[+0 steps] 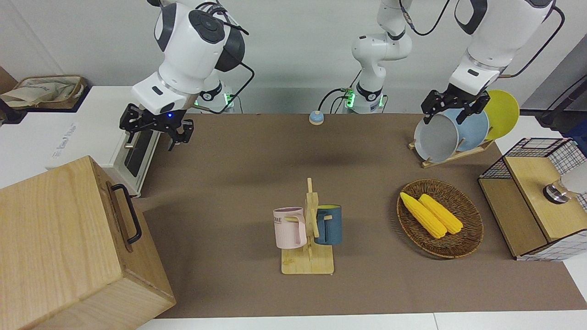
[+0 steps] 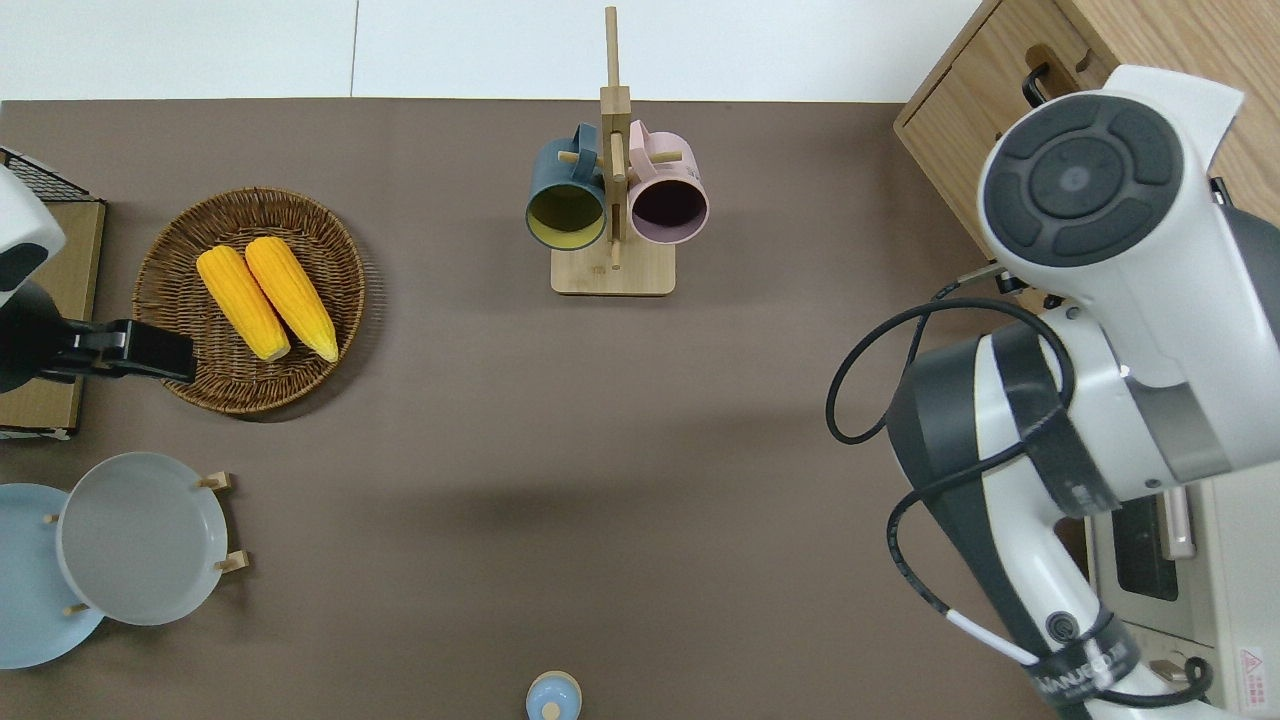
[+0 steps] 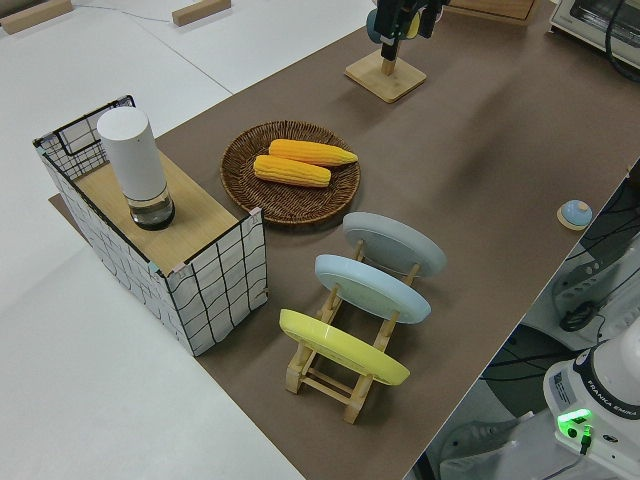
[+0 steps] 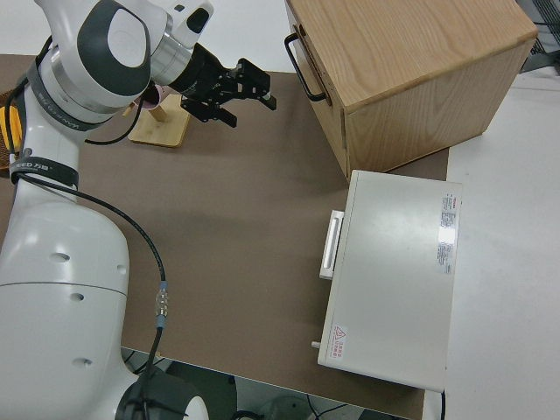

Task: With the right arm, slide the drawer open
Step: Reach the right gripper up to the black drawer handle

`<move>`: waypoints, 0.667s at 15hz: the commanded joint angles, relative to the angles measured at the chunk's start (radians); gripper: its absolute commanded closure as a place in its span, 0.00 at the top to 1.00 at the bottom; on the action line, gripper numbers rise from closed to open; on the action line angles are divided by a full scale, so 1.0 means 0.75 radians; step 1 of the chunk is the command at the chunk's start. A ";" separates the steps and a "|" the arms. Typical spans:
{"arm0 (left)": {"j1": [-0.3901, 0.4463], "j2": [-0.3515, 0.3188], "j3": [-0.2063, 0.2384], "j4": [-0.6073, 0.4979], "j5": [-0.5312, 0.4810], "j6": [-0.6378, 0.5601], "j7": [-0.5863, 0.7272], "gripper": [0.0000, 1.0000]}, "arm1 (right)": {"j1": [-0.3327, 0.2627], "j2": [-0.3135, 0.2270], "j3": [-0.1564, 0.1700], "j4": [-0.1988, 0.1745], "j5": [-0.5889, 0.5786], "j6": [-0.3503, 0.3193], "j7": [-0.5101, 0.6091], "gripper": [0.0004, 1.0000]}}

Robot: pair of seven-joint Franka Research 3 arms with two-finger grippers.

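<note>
Drawer [image 1: 120,215] sits shut in the cabinet [image 1: 55,238] at the right arm's end of the counter [image 1: 257,183] — farther from the robots than the right claw [image 4: 234,94], whose fingers are spread and empty. Left arm is parked.

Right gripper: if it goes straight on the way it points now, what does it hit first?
Probably the drawer front, near its black handle; the right gripper, jaws open, faces it. Height is unclear.
</note>
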 commanded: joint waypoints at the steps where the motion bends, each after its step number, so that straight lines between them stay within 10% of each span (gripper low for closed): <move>1: 0.005 0.015 -0.009 0.033 0.023 -0.026 0.013 0.99 | 0.024 0.056 0.011 -0.026 -0.202 0.089 0.084 0.98; 10: 0.005 0.015 -0.009 0.033 0.023 -0.026 0.013 0.99 | 0.069 0.150 0.058 -0.165 -0.693 0.202 0.295 0.98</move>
